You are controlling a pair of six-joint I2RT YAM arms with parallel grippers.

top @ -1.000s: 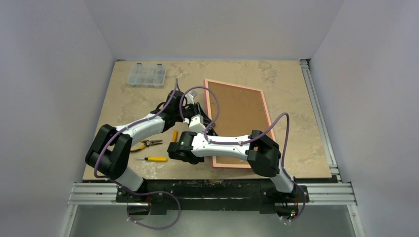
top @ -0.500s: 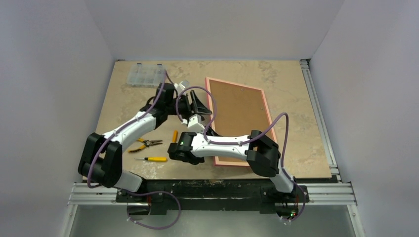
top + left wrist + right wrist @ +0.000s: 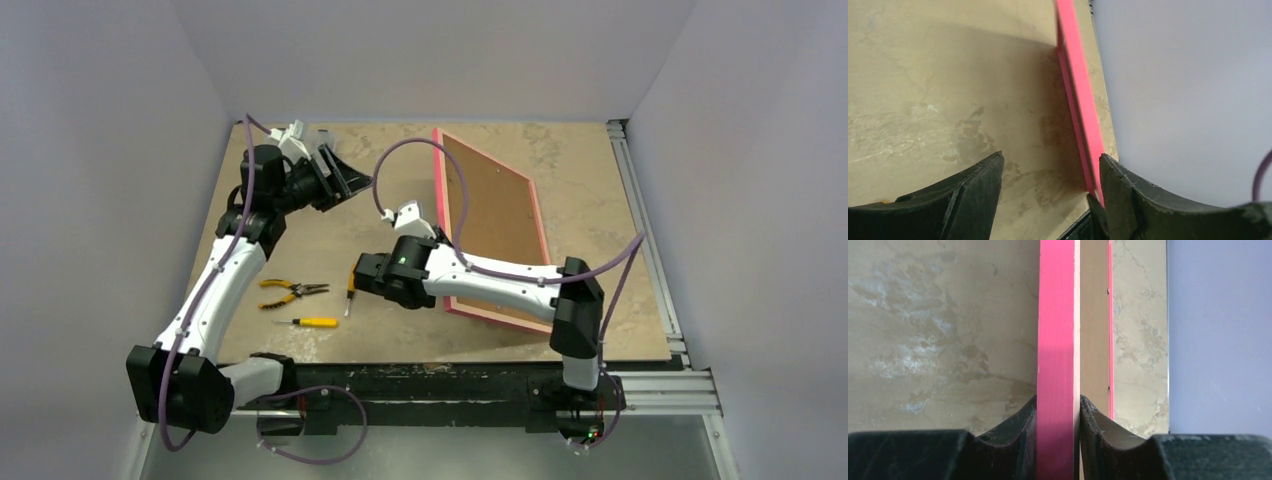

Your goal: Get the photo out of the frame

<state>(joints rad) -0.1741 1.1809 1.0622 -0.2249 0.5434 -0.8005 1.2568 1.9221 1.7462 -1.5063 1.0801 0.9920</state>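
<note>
While the right claw (image 3: 1058,407) is clamping its two black fingers on one long side of the thin bright pink rectangular picture frame (image 3: 1058,340), that gripped side is standing raised above the beige marbled tabletop (image 3: 320,240). From above, the frame is leaning tilted, and its opposite long side is sitting low on the far side from the right claw, toward the tabletop. The plain brown board back of the large rectangular photo (image 3: 490,220) is facing up and away from the right claw, and the board is filling the frame's opening. In the right wrist view the brown board is showing as a narrow strip just beside the pink edge, on the right of the fingers.

The left claw (image 3: 1050,165) is hanging with its jaws spread wide and nothing between them. It is hovering above the tabletop, well apart from the frame, which is lying off to its right. Nearer the arm bases than the left claw, yellow-handled metal pliers (image 3: 285,291) and a small yellow-handled screwdriver (image 3: 312,322) are lying side by side.
</note>
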